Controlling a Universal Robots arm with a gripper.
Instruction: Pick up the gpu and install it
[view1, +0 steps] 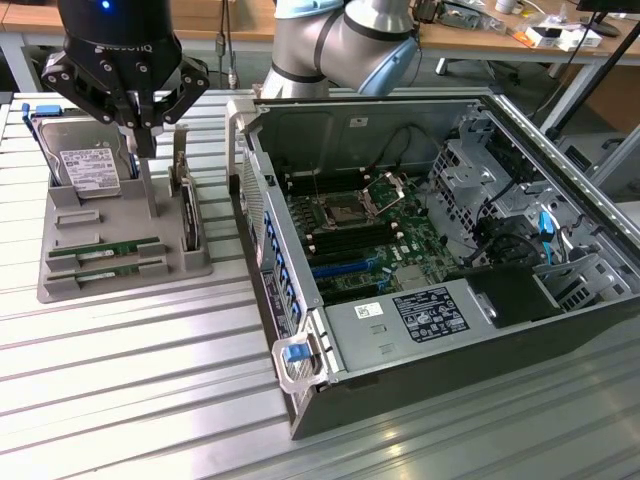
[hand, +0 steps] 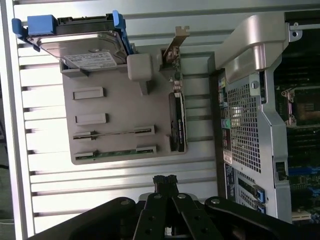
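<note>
Hand (hand: 165, 180) (closed), gpu (hand: 116, 152) edgewise, lengthwise in tray (hand: 125, 105) slot

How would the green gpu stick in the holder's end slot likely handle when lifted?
The gpu stick looks thin and small, so it is probably light and fairly stiff. It stands on edge in a slot of the gray holder, so it would likely tip over once freed.

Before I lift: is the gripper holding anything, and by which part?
Nothing. The gripper is shut, empty, above the grey tray; the gpu sits in its slot.
</note>
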